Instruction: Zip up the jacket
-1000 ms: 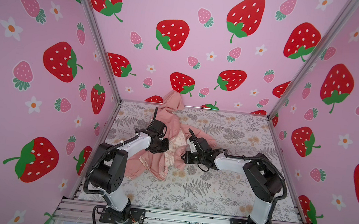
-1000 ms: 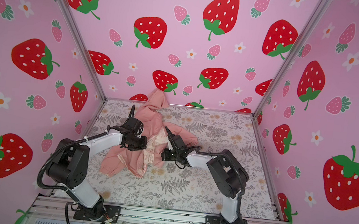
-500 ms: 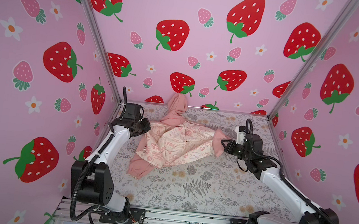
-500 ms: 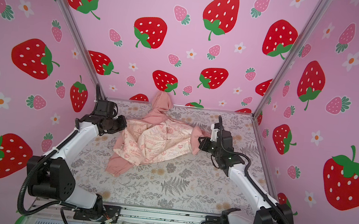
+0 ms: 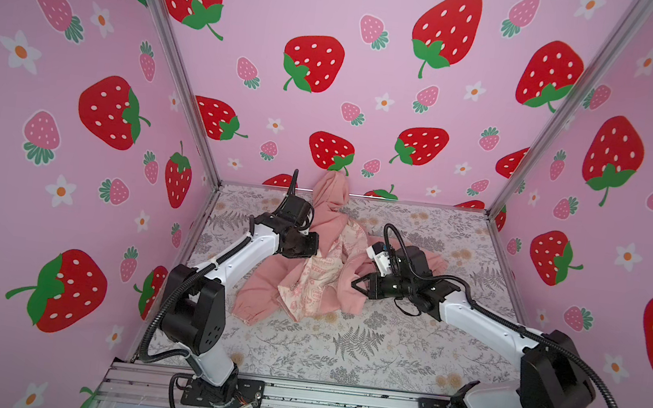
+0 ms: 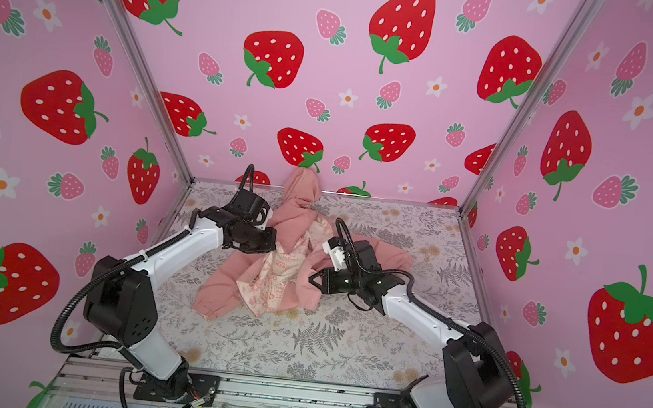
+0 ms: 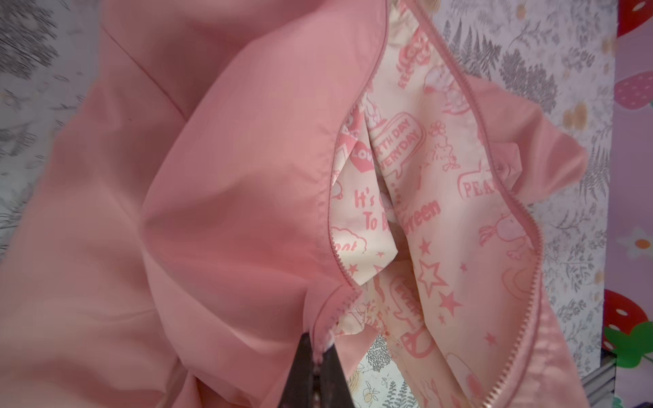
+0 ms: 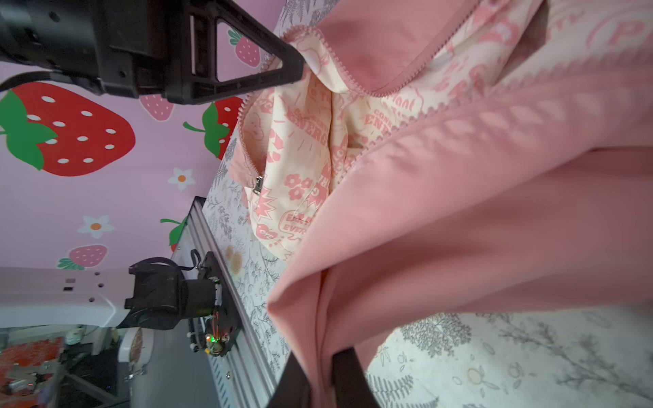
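The salmon-pink jacket [image 5: 264, 290] [image 6: 224, 281] lies bunched and unzipped on the mat, its cream printed lining [image 7: 424, 212] showing. Its hood [image 5: 332, 189] leans on the back wall. My left gripper [image 5: 313, 251] [image 6: 272, 245] [image 7: 319, 348] is shut on one front edge, at the zipper teeth. My right gripper [image 5: 353, 284] [image 6: 311, 280] [image 8: 321, 356] pinches a fold of the pink outer fabric from the right, jaws slightly apart around it. In the right wrist view the metal zipper slider [image 8: 258, 183] hangs on the front edge that the left gripper holds, just past its jaws.
A floral mat [image 5: 342, 341] covers the floor between strawberry-print walls [image 5: 371, 93]. An aluminium rail [image 5: 336, 398] carrying both arm bases runs along the front. One sleeve [image 5: 250, 309] trails toward the front left, another [image 5: 437, 261] behind my right wrist.
Half a second ago the arms held the jacket stretched wide apart. Both grippers have come back toward the middle and the jacket has bunched up.
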`<action>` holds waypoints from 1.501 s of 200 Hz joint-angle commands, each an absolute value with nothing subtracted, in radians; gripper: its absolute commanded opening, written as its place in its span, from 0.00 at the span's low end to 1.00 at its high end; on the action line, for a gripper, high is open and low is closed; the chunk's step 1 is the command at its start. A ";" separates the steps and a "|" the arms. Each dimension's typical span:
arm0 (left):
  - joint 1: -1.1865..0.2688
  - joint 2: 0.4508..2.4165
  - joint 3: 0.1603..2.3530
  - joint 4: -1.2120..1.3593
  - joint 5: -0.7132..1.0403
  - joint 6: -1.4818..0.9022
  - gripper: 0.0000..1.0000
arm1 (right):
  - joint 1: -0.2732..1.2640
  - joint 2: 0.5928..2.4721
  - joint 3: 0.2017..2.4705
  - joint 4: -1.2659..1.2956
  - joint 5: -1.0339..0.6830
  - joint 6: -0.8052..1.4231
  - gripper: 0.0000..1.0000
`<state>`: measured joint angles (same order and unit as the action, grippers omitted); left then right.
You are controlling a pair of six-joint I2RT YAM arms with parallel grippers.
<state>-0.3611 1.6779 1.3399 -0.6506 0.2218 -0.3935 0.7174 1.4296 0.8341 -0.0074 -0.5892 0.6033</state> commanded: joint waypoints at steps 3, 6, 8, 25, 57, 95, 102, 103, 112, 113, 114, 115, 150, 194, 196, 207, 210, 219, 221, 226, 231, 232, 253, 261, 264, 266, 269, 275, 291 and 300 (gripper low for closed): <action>-0.361 1.712 1.302 -0.653 0.222 -0.404 0.17 | 0.711 1.494 0.775 -0.044 -0.611 0.590 0.22; -0.362 1.709 1.299 -0.650 0.218 -0.407 0.23 | 0.711 1.497 0.764 -0.040 -0.604 0.595 0.24; -0.363 1.706 1.297 -0.649 0.215 -0.407 0.27 | 0.712 1.497 0.759 -0.036 -0.600 0.597 0.26; -0.363 1.671 1.293 -0.650 0.186 -0.412 0.51 | 0.710 1.479 0.705 -0.012 -0.539 0.619 0.44; -0.369 1.605 1.314 -0.690 0.170 -0.399 0.63 | 0.707 1.464 0.691 -0.045 -0.417 0.627 0.64; -0.450 1.548 1.318 -0.715 0.183 -0.382 0.68 | 0.707 1.494 0.686 -0.004 -0.399 0.640 0.69; -0.462 1.548 1.315 -0.712 0.202 -0.382 0.69 | 0.707 1.505 0.688 0.004 -0.398 0.639 0.68; -0.464 1.548 1.315 -0.712 0.204 -0.382 0.69 | 0.706 1.506 0.688 0.005 -0.398 0.639 0.67; -0.480 1.551 1.310 -0.702 0.227 -0.387 0.69 | 0.705 1.522 0.692 0.010 -0.392 0.638 0.61; -0.482 1.553 1.309 -0.701 0.230 -0.388 0.69 | 0.705 1.523 0.692 0.011 -0.391 0.638 0.60; -0.484 1.554 1.308 -0.699 0.233 -0.389 0.69 | 0.705 1.525 0.693 0.012 -0.390 0.639 0.59; -0.485 1.556 1.307 -0.696 0.235 -0.389 0.69 | 0.705 1.527 0.693 0.012 -0.389 0.638 0.58; -0.551 1.635 1.286 -0.601 0.327 -0.405 0.70 | 0.655 1.562 0.673 0.040 -0.355 0.647 0.37; -0.635 1.799 1.352 -0.533 0.357 -0.418 0.70 | 0.517 1.558 0.599 0.056 -0.322 0.643 0.23; -0.637 1.802 1.355 -0.532 0.357 -0.418 0.70 | 0.512 1.557 0.595 0.056 -0.321 0.643 0.23; -0.650 1.817 1.365 -0.517 0.356 -0.423 0.70 | 0.495 1.553 0.591 0.053 -0.321 0.633 0.28; -0.651 1.819 1.367 -0.514 0.357 -0.424 0.70 | 0.491 1.553 0.592 0.049 -0.320 0.630 0.30; -0.657 1.822 1.370 -0.500 0.367 -0.431 0.70 | 0.483 1.554 0.594 0.041 -0.318 0.624 0.33; -0.658 1.823 1.371 -0.497 0.367 -0.434 0.70 | 0.481 1.555 0.594 0.040 -0.318 0.623 0.34; -0.660 1.825 1.373 -0.491 0.374 -0.434 0.70 | 0.477 1.554 0.595 0.038 -0.316 0.621 0.35; -0.663 1.828 1.375 -0.489 0.379 -0.434 0.70 | 0.473 1.552 0.595 0.034 -0.314 0.621 0.37; -0.663 1.829 1.376 -0.489 0.379 -0.435 0.70 | 0.473 1.552 0.594 0.033 -0.314 0.621 0.37; -0.672 1.836 1.381 -0.479 0.390 -0.431 0.70 | 0.465 1.526 0.597 0.014 -0.299 0.619 0.44; -0.676 1.841 1.375 -0.464 0.403 -0.430 0.70 | 0.465 1.509 0.599 0.005 -0.294 0.618 0.47; -0.677 1.843 1.372 -0.458 0.407 -0.429 0.70 | 0.465 1.502 0.600 0.002 -0.291 0.617 0.48; -0.679 1.845 1.372 -0.452 0.411 -0.427 0.70 | 0.465 1.499 0.601 -0.001 -0.289 0.617 0.49; -0.681 1.848 1.369 -0.444 0.415 -0.427 0.70 | 0.465 1.495 0.602 -0.007 -0.287 0.616 0.50; -0.684 1.855 1.365 -0.426 0.426 -0.421 0.70 | 0.465 1.483 0.606 -0.019 -0.281 0.612 0.50; -0.693 1.889 1.362 -0.385 0.473 -0.412 0.69 | 0.465 1.452 0.615 -0.057 -0.265 0.603 0.51; -0.700 1.904 1.362 -0.362 0.495 -0.408 0.69 | 0.465 1.428 0.615 -0.075 -0.258 0.601 0.51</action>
